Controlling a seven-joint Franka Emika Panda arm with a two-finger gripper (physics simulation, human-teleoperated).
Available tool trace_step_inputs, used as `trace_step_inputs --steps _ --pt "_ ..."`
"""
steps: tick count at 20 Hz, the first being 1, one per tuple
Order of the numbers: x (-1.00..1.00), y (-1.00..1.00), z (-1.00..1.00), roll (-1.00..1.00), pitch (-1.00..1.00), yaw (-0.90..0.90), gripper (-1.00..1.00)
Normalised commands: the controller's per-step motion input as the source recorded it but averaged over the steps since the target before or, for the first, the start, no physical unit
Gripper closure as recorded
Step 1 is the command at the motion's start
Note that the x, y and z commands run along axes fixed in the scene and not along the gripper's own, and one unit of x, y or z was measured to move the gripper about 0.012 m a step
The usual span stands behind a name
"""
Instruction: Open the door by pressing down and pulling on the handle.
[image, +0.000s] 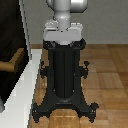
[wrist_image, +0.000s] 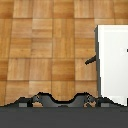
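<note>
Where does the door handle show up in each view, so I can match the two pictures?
Exterior view: the handle sits at the exterior view's left edge, on the dark door.
Wrist view: only a small dark stub juts from the white frame; it may be the handle, but I cannot tell.
Shared landmark: the white frame.

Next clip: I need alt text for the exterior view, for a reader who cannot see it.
A black robot pedestal stands on a wooden parquet floor, with the grey base of the arm on top. At the exterior view's left, a dark door in a white frame carries a golden-brown handle. The hand is at the top centre, in front of the arm's base.
</note>
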Motion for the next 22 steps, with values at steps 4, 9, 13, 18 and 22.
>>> trace_step_inputs --steps 4,9,13,18,22 --pt "0.00 -0.25 0.50 0.00 0.00 0.00 -1.00" --pt "0.00 -0.80 0.00 0.00 0.00 0.00 -1.00" --pt "0.00 -0.50 0.00 0.00 0.00 0.00 -1.00" --pt "0.00 -0.80 0.00 0.00 0.00 0.00 -1.00" --pt "0.00 -0.50 0.00 0.00 0.00 0.00 -1.00"
